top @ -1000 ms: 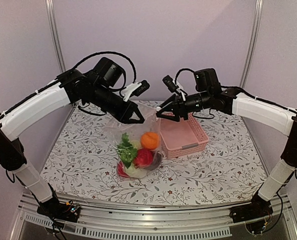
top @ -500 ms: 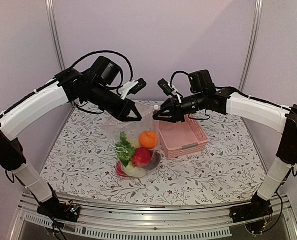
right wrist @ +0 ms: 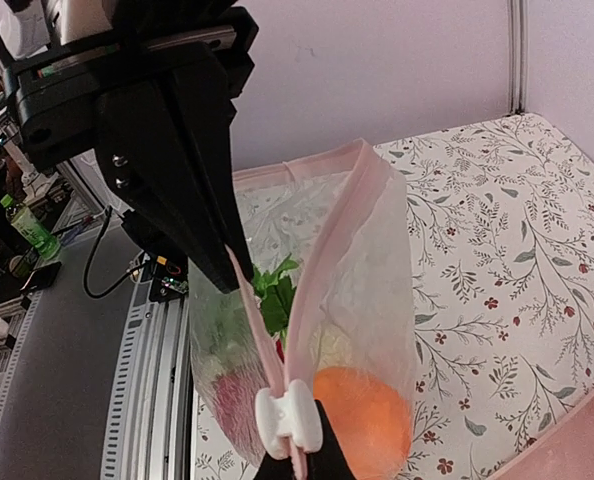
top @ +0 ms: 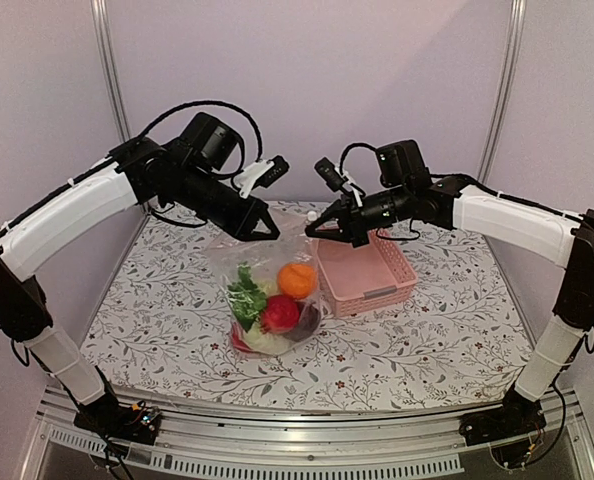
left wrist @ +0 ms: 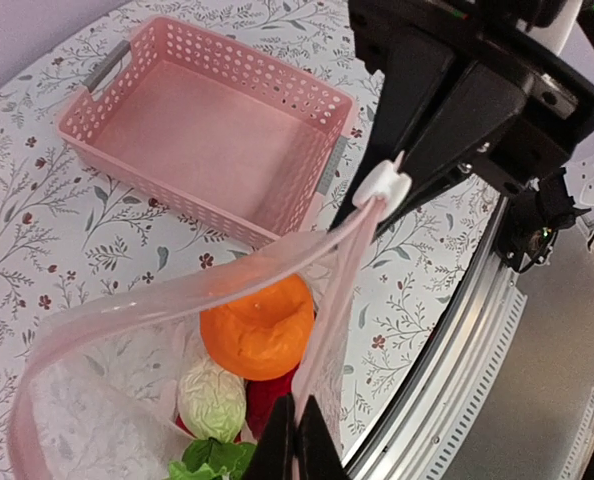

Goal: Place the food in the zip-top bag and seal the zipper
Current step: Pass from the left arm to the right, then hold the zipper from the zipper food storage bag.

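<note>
Between the left gripper and the right gripper, both matt black plastic by the look, the zip-top bag is thin clear film — glossy and crinkled. Its zipper is a smoother, pale pink translucent strip. The slider just above the right gripper's tips is hard white plastic. Below the left gripper, the orange toy looks matt and dimpled. Beyond it, the pink basket is smooth perforated plastic on a matt printed cloth.
</note>
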